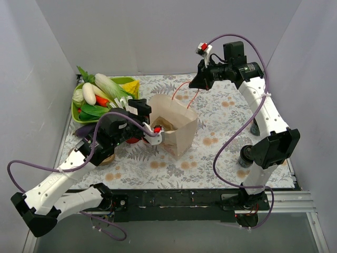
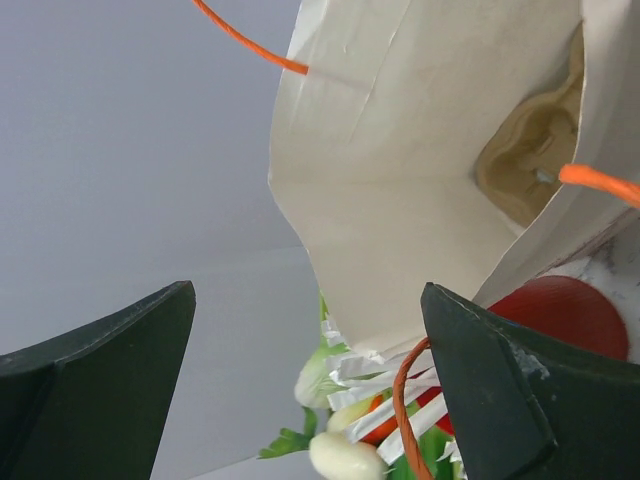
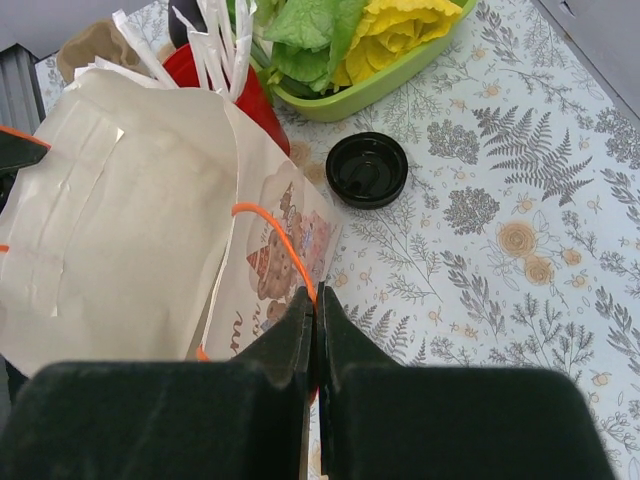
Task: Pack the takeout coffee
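A tan paper bag (image 1: 179, 129) stands mid-table with its mouth open. My right gripper (image 1: 196, 80) is raised behind it, shut on the bag's orange handle (image 3: 270, 220), which is pinched between the jaws of the right gripper (image 3: 315, 290). My left gripper (image 1: 157, 134) is wide open at the bag's left rim, with nothing between its fingers. In the left wrist view the left gripper (image 2: 308, 290) faces the bag (image 2: 400, 150). Two dark cups (image 1: 255, 128) (image 1: 245, 156) stand at the right, partly behind my right arm. I cannot tell which is the takeout coffee.
A loose flat black lid (image 3: 367, 170) lies on the cloth beside the bag. A red straw cup (image 3: 262, 100) with white straws (image 3: 215, 40) stands against the bag's left side. A green tray (image 1: 126, 80) of vegetables fills the back left. Grey walls close three sides.
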Available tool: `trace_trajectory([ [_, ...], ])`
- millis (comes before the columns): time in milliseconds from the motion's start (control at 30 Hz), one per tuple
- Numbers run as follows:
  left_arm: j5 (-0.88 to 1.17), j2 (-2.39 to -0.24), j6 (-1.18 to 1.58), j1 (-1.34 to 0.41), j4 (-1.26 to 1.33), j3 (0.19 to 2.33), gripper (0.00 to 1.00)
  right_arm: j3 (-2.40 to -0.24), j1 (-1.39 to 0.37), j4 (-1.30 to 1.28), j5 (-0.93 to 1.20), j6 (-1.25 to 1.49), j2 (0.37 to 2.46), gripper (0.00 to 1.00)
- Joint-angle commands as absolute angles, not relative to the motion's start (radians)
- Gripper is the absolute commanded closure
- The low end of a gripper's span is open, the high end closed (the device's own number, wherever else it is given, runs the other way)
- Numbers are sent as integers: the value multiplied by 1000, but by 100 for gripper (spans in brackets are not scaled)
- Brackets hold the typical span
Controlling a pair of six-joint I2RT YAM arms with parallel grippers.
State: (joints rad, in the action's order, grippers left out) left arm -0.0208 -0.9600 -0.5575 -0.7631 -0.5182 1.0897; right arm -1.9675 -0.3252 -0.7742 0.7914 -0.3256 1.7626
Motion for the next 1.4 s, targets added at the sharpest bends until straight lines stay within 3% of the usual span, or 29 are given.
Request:
trace_trajectory([
  [0, -99, -920, -735, -769, -317, 1035, 2, -2005, -292, -718, 825, -278, 1781, 99],
  [167, -286, -992, -787, -769, -298, 1072, 2, -2019, -293, -709, 850, -262, 1789, 99],
  [367, -471, -1127, -588, -769, -393, 1198, 2, -2011, -290, -707, 870, -255, 1787, 99],
  [533, -515, -1250, -287, -769, -731, 1480, 2, -2008, -269, -700, 887, -238, 1786, 99],
  [900, -564, -1325, -143, -772, -985, 1545, 2, -2016, -190, -684, 922, -192, 1766, 99],
  [1367, -787, -1353, -205, -770, -1040, 1523, 2, -1994, -157, -676, 943, -179, 1763, 99],
])
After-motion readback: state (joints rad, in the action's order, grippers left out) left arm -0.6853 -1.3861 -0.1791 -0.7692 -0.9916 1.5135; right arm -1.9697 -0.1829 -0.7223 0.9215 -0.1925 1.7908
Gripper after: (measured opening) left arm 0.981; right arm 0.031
